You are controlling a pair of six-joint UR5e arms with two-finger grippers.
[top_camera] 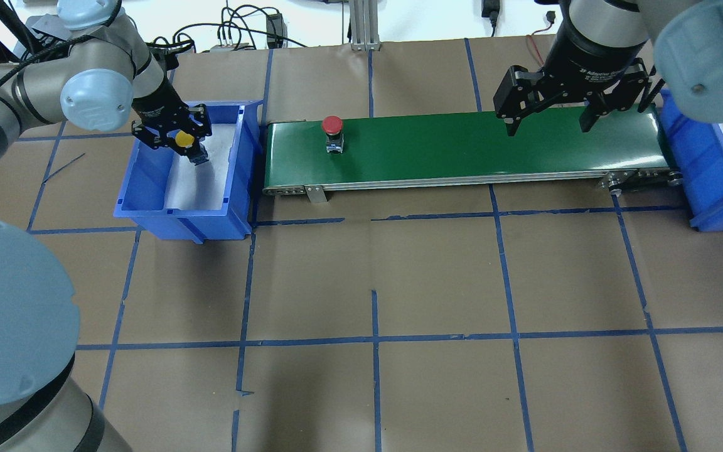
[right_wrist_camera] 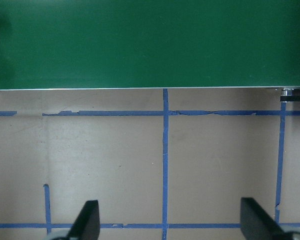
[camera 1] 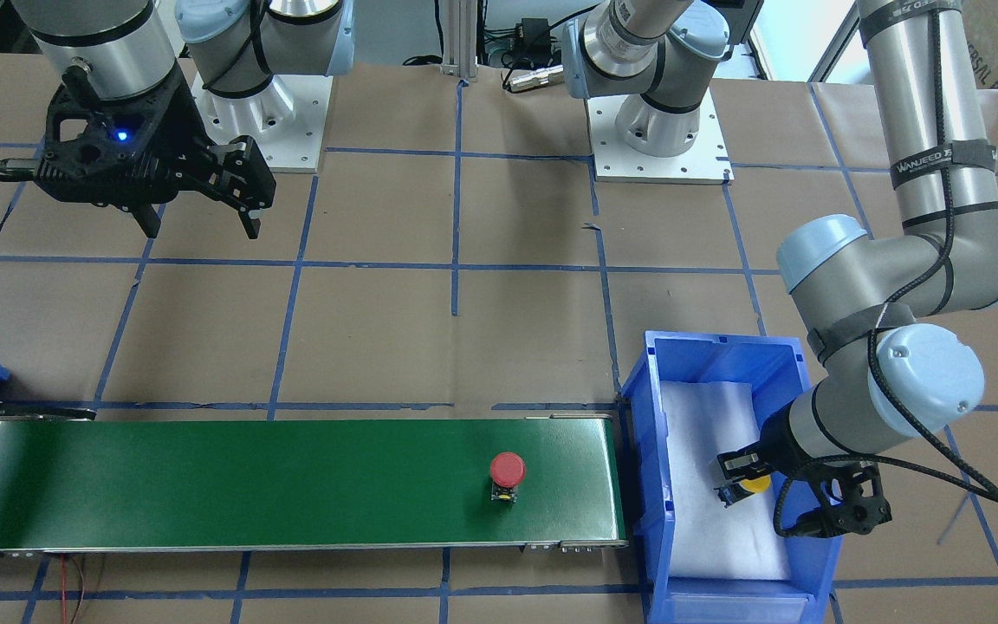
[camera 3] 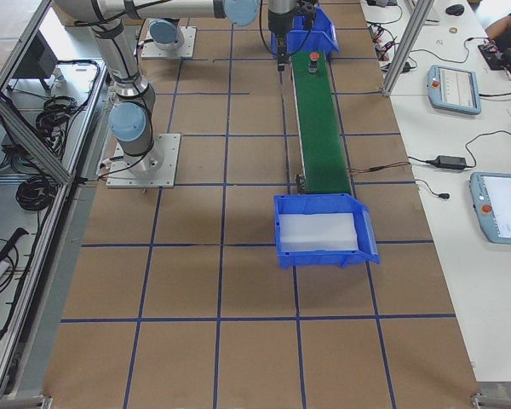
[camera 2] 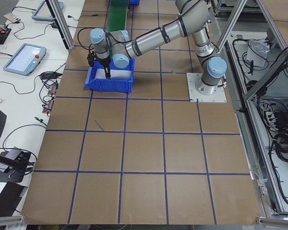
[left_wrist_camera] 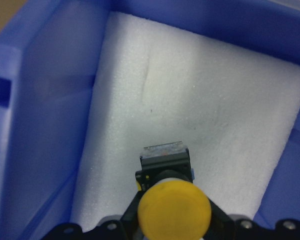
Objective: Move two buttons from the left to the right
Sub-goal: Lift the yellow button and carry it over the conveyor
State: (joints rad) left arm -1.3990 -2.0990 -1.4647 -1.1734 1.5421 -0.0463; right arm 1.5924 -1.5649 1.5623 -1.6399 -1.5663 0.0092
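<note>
The red button (top_camera: 332,129) stands upright on the green conveyor belt (top_camera: 462,150) near its left end; it also shows in the front view (camera 1: 507,475). My left gripper (top_camera: 181,139) is inside the left blue bin (top_camera: 148,188), shut on the yellow button (top_camera: 184,139), which hangs just above the white foam (left_wrist_camera: 200,100). The yellow cap (left_wrist_camera: 174,212) fills the bottom of the left wrist view. My right gripper (top_camera: 548,116) is open and empty, hovering above the table beside the belt's right part. Its fingertips (right_wrist_camera: 87,220) show over the brown table.
A second blue bin (top_camera: 706,182) with white foam sits at the belt's right end. Blue tape lines grid the brown paper table (top_camera: 374,282). Both arm bases (camera 1: 659,130) stand at the near side of the table.
</note>
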